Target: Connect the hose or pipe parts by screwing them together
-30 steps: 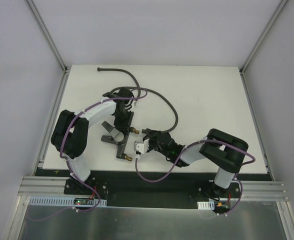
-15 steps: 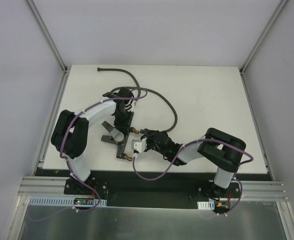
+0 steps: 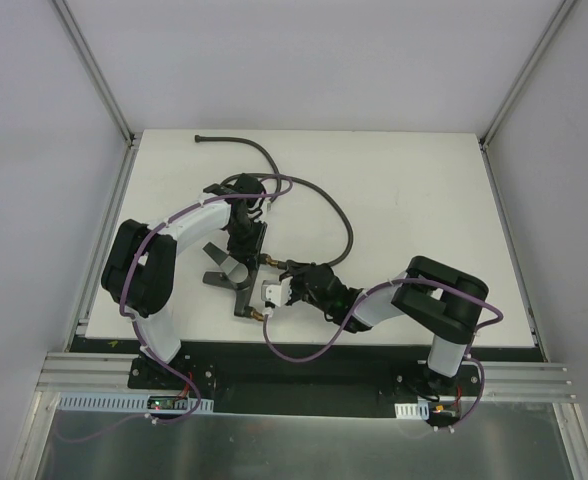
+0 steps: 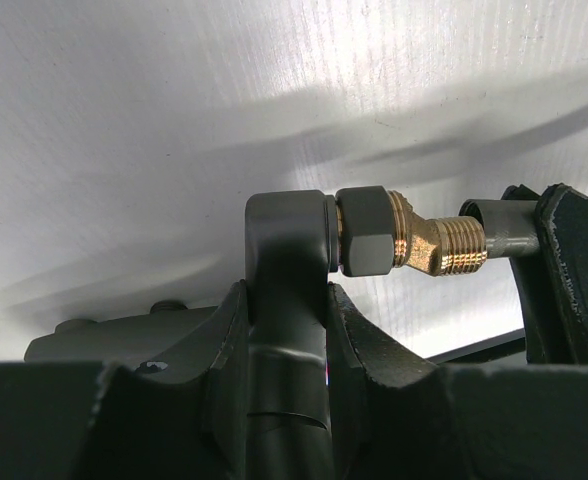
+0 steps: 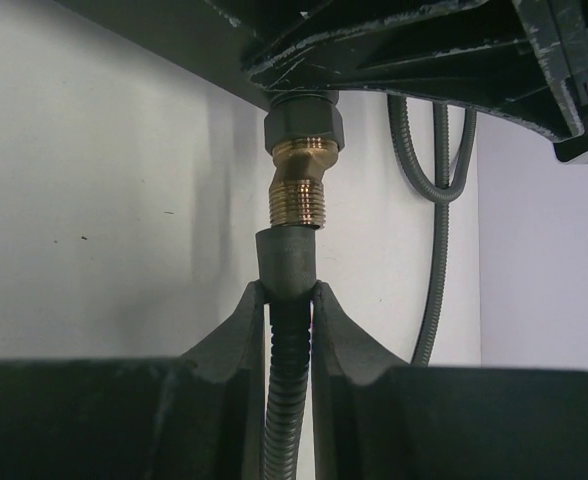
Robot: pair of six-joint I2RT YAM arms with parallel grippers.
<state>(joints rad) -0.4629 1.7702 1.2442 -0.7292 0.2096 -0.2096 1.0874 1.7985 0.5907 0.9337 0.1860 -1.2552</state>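
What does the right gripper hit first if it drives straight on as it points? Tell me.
The brass threaded end of the forked fitting: the hose end clamped in the right gripper sits against it, seemingly touching.

The dark grey forked fitting with brass threaded ends [image 3: 242, 298] lies on the white tabletop [image 3: 424, 200]. The left gripper [image 4: 286, 330] comes at the fitting from behind, with one finger on either side of its stem. Just right of the fitting, the right gripper [image 5: 289, 310] has the end of the long thin dark grey flexible hose [image 3: 346, 220] between its fingers. That hose end sits against the tip of the fitting's rear brass end [image 4: 439, 245]. From there the hose curves off to the right of the fitting and loops back behind it. Its other end lies far behind the fitting, slightly to the left.
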